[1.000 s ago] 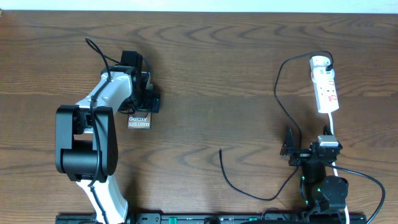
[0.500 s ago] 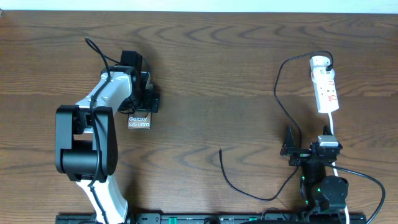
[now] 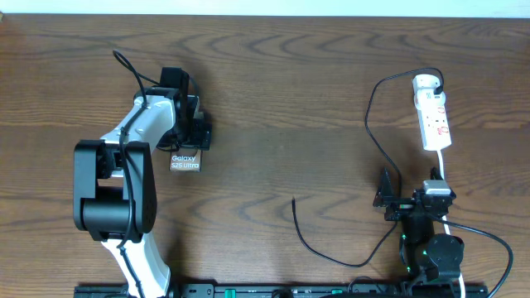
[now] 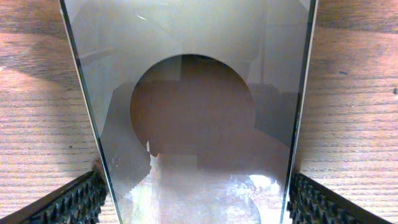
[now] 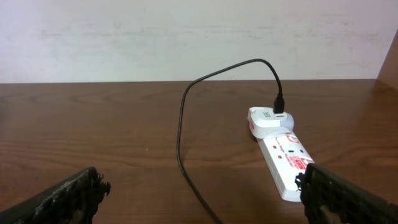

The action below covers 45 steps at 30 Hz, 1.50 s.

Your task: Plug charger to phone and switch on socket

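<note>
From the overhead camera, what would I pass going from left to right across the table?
phone → charger tip → right claw → socket

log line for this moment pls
left end effector astride phone, grip unclear | right end effector open, empty | charger tip loose on table, not in phone | socket untouched

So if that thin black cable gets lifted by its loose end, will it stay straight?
Probably not: the charger lies in loose curves on the table, so it likely droops. It looks thin, so probably light and easily dragged.
</note>
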Tool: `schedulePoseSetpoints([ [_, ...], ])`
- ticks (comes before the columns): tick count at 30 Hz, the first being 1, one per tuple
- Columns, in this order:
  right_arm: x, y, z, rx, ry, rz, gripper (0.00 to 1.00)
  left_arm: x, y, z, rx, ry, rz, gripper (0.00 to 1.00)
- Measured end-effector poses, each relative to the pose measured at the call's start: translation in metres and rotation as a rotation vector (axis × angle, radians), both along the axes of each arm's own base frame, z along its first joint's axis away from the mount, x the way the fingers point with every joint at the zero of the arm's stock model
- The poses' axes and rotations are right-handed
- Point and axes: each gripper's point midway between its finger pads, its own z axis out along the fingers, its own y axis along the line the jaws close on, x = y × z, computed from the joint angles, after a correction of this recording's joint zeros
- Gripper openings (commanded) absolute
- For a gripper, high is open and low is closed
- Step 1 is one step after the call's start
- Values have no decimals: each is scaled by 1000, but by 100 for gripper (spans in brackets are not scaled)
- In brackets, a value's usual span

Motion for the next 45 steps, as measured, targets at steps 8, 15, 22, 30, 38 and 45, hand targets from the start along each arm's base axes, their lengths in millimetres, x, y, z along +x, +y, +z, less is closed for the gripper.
schedulePoseSetpoints([
  [8,0,0,0,0,0,0,99,-1,-1,0,-4,3,-1,99],
  [15,0,0,0,0,0,0,99,-2,-2,0,-2,8,-4,99],
  [22,0,0,0,0,0,0,99,-3,-1,0,-2,12,-5,99],
  [30,0,0,0,0,0,0,99,-9,-1,0,0,34,-9,99],
  [38,0,0,0,0,0,0,99,-10,-1,0,0,38,-11,99],
  [45,0,0,0,0,0,0,99,-10,-1,-1,1,38,-11,98],
])
